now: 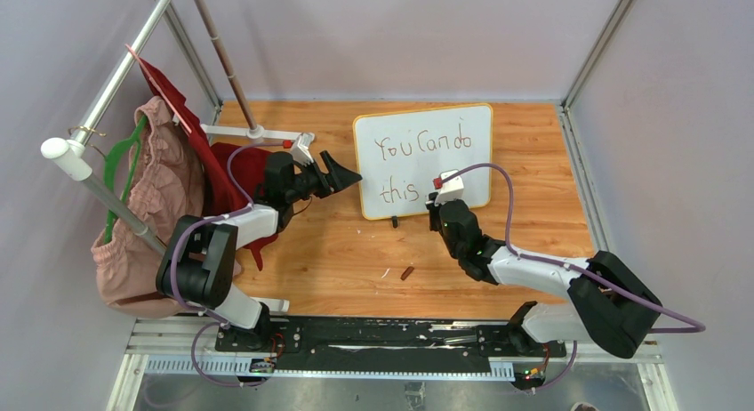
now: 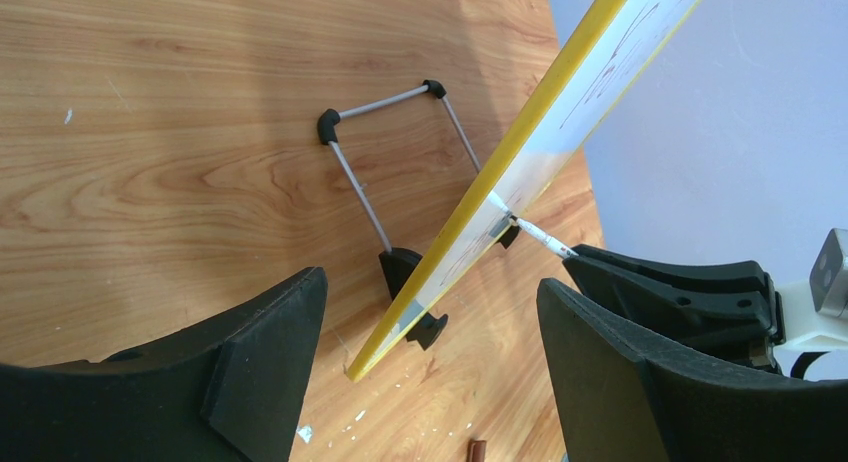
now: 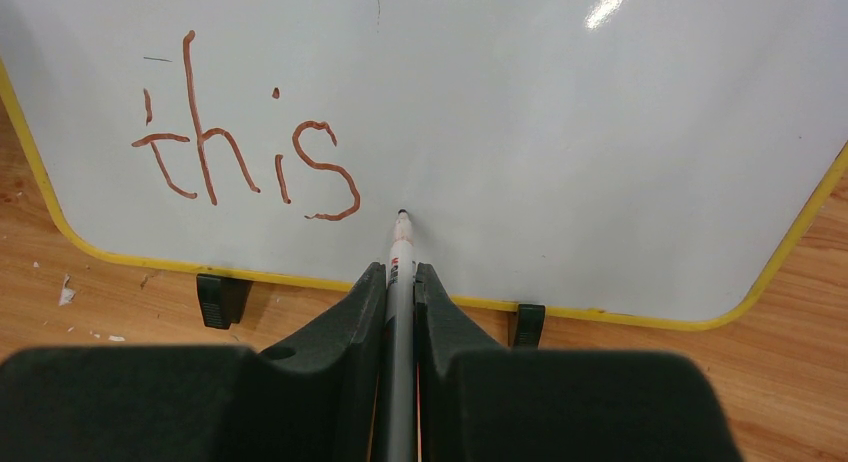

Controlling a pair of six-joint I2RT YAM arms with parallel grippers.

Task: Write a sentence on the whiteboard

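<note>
Two-line sentence (image 1: 433,145) on whiteboard (image 1: 471,175)

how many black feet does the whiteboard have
2. One foot sits under "this" at the whiteboard's lower left; the other foot is at lower right. None looks hidden.

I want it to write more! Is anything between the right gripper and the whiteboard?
Nothing visible blocks it. The right gripper holds a marker, whose tip meets the whiteboard just right of the sentence's last word. The left gripper stands open by the board's edge, out of the way.
</note>
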